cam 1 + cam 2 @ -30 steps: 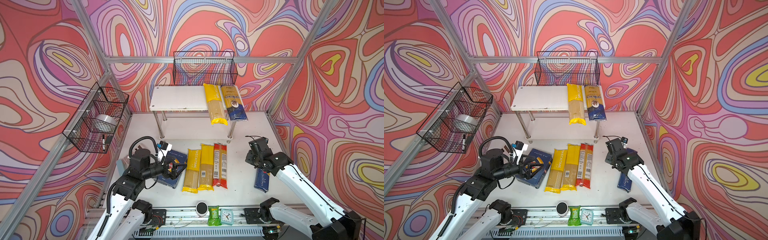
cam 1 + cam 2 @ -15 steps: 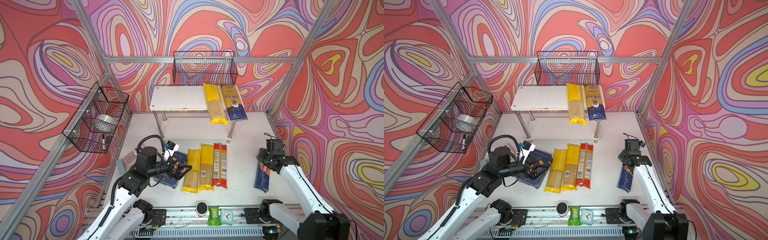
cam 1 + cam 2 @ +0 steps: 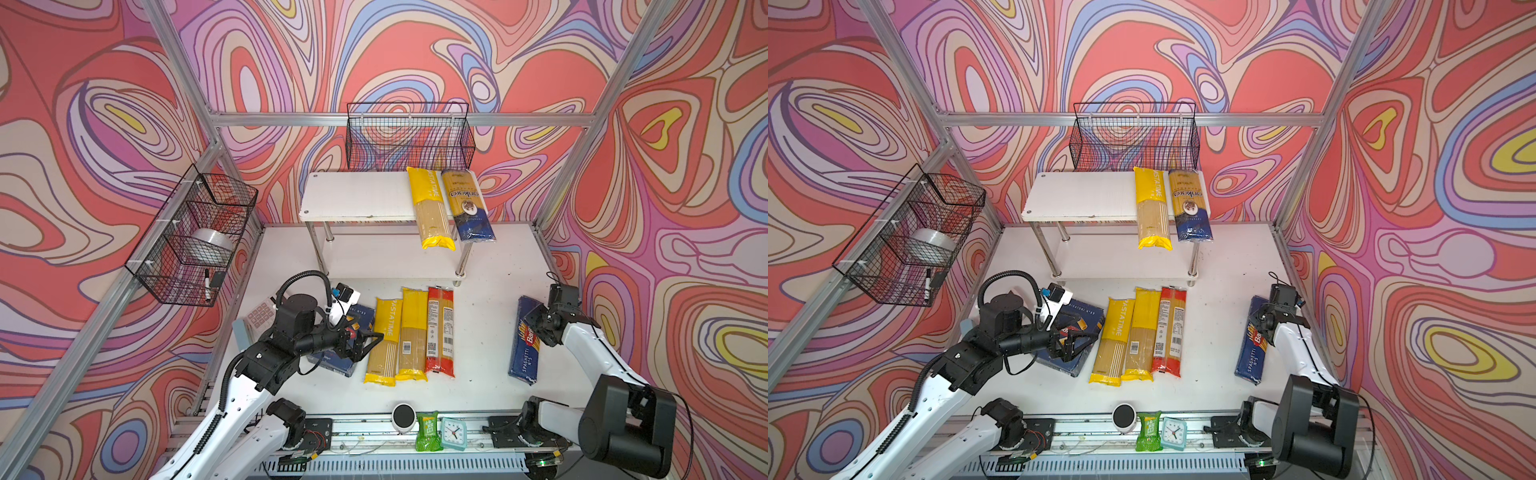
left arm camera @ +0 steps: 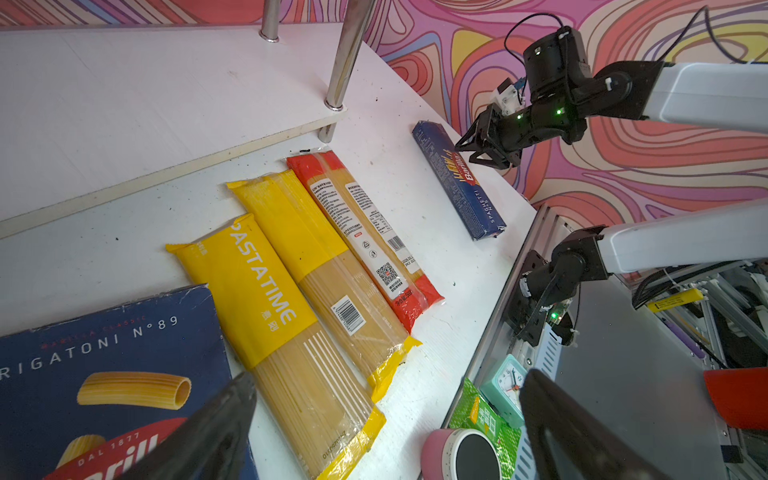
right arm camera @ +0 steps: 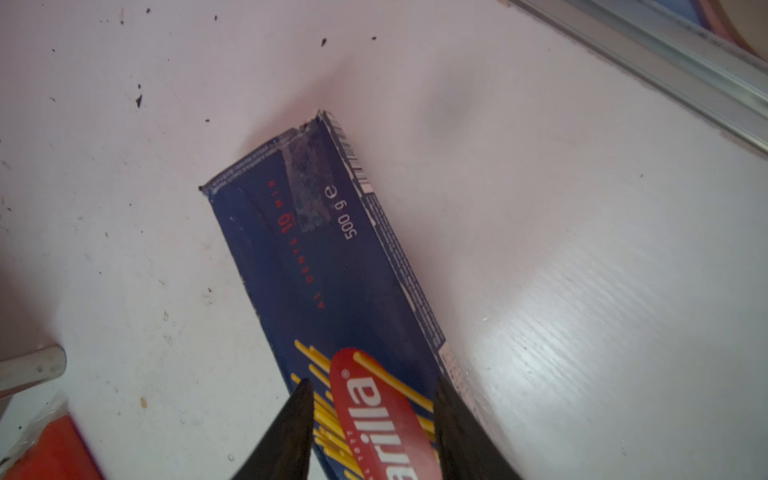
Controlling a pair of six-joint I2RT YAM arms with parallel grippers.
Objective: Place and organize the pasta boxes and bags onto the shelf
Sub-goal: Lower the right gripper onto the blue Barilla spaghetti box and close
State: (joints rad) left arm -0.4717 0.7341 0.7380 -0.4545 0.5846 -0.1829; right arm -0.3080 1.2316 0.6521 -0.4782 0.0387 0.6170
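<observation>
- Black-fingered left gripper [image 3: 368,345] hangs with its jaws spread wide and nothing between them. The wide pasta box [image 4: 104,353] lies flat beneath it.
- Just past its fingertips, a lettered yellow packet [image 3: 388,316], a plain yellow packet [image 3: 411,332] and a red packet [image 3: 439,328] lie side by side on the table [image 3: 486,332].
- The right gripper [image 5: 372,382] has its jaws part-way apart, one fingertip over each long edge of the long pasta box [image 3: 524,353] at its red logo. The box lies flat, and whether the fingertips touch it cannot be told.
- The shelf [image 3: 357,195] stands well beyond both grippers. Its top board carries a third yellow packet [image 3: 430,208] and a gold-and-blue packet [image 3: 467,203], both overhanging the front edge.
</observation>
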